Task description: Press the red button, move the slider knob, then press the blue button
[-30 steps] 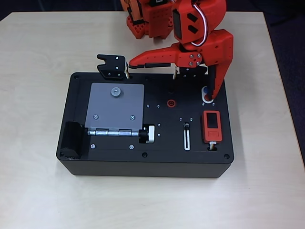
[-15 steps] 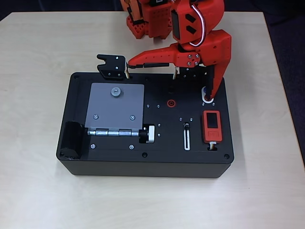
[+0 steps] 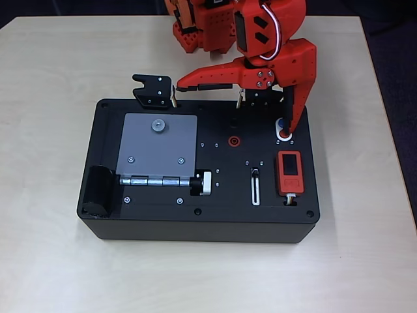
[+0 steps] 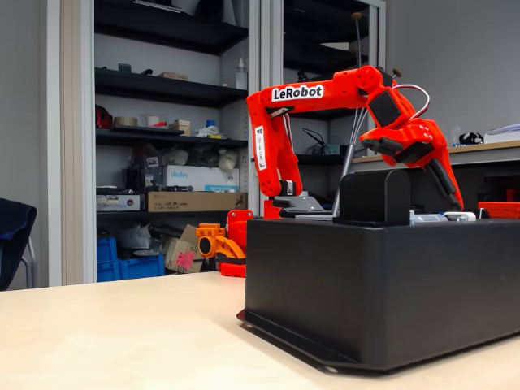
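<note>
Directly under one jaw, red button [image 3: 285, 135]

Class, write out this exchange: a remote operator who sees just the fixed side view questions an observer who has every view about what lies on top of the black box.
Operator: The box top is hidden from me. Where is the lowered finger's tip?
Observer: In the overhead view, the open gripper has one fingertip over the red button.
Operator: And the blue button?
Observer: The blue button peeks out beside that finger, on the arm-base side of the red one.
Operator: The slider knob?
Observer: The slider knob sits at the slot's end nearer the arm's base.
</note>
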Controlling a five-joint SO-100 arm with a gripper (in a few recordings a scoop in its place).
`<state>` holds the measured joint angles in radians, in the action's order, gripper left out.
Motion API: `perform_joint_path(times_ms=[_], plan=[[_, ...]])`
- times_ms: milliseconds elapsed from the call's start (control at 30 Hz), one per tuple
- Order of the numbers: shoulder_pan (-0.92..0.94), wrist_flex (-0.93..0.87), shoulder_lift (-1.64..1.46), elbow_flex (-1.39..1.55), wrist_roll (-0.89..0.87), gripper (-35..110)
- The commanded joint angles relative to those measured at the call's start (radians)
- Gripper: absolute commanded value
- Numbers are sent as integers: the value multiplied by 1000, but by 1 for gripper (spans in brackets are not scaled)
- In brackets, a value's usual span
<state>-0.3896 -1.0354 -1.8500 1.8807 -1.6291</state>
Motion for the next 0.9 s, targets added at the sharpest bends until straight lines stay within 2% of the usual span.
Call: perform_joint_path(times_ms=[0, 467, 867], plan=[[-15, 9, -37, 29, -11, 104], [-8, 58, -60, 66, 6, 104], [12, -74, -11, -199, 84, 102]])
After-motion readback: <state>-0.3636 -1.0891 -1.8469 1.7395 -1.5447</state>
